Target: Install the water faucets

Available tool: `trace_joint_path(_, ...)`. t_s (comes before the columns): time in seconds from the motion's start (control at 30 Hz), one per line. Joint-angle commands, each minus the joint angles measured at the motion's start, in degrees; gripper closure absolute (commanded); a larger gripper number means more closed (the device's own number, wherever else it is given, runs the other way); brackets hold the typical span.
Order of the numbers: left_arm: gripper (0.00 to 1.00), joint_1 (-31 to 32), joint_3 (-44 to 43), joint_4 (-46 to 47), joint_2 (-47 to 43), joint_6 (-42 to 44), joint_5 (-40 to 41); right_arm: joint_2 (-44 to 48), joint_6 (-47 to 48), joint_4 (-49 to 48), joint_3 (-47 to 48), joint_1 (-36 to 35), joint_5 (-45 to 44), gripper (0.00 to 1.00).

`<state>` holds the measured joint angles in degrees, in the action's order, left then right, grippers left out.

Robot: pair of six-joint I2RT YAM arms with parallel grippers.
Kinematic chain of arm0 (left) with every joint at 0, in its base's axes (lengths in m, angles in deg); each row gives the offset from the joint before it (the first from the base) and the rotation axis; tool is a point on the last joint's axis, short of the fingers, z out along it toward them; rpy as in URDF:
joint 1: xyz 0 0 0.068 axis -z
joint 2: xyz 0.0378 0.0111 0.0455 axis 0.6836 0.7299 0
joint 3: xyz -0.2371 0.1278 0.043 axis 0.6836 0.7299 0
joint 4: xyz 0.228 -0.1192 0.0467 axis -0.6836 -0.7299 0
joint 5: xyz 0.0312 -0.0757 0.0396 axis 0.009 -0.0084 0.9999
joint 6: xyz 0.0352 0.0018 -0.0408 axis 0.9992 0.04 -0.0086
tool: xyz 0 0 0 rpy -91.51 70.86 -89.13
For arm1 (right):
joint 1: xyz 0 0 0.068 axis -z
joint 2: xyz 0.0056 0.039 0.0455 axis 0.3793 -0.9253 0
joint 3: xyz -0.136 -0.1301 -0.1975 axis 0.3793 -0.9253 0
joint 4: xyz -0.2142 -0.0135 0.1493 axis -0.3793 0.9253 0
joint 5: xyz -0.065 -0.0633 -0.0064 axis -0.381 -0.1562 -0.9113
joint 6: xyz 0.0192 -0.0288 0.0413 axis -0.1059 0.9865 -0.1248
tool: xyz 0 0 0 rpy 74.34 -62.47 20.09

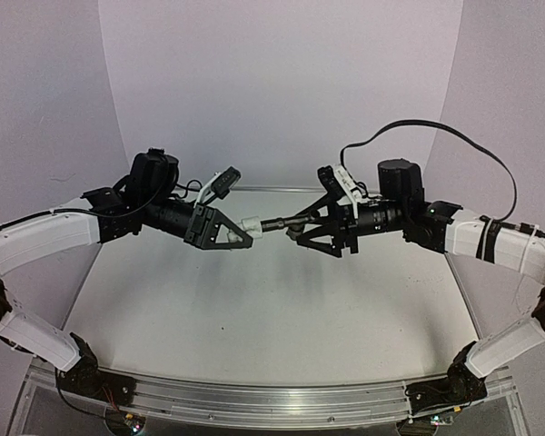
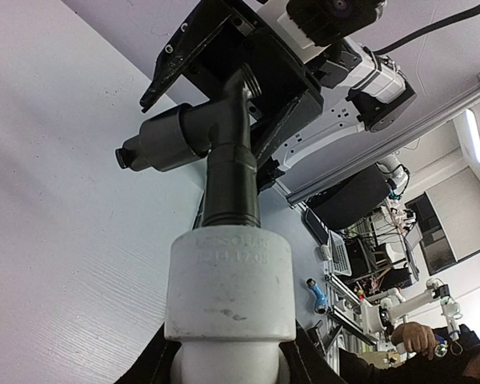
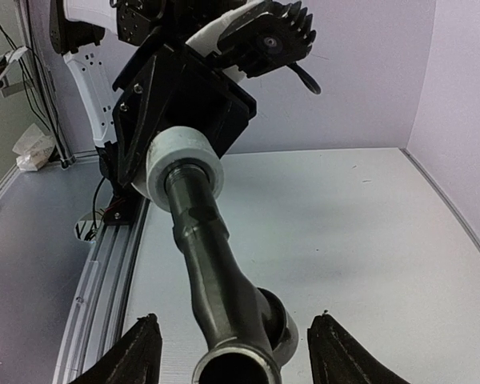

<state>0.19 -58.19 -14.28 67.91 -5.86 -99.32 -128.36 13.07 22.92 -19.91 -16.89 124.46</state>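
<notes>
Where the arms meet: in mid-air above the matte white table [image 1: 254,309], well clear of its surface.
Left gripper [image 1: 243,232]: black angular fingers closed tight on the white plastic fitting [image 2: 228,280].
Fitting: a stubby smooth cylinder with faint embossed lettering and a scuffed rim; its socket end faces the right arm.
Water faucet [image 2: 230,172]: dark grey matte metal with a short side barrel and bent spout; round stem seated in the fitting's socket; lies level between both grippers.
Right gripper [image 3: 234,352]: black fingers parted either side of the spout end; both stand clear of it, so it is not yet held there.
Back wall [image 1: 282,82]: plain, pale lilac.
</notes>
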Motion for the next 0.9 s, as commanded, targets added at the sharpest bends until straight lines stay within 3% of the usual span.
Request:
trace_joint_path(0.0,1.00,-0.11,-1.92,5.13,0.00,0.71,-2.53,-0.83,-3.44,-6.13,2.14,0.00,5.15,0.38)
trace_joint_path(0.3,1.00,-0.16,-2.66,5.30,0.78,0.45,-3.48,-2.58,-7.61,-11.95,1.39,-0.28,7.81,0.57)
trace_joint_path(0.53,1.00,-0.07,-2.92,5.48,0.75,0.27,-4.26,-3.67,-7.70,-12.43,1.53,-0.46,8.07,0.60)
trace_joint_path(0.73,1.00,-0.16,-3.31,5.57,0.77,0.44,-4.35,-4.58,-8.27,-12.57,1.90,-0.82,9.68,0.74)
trace_joint_path(0.87,1.00,-0.15,-3.75,5.66,1.11,0.61,-4.64,-4.61,-8.08,-12.70,1.29,-0.94,10.12,0.77)
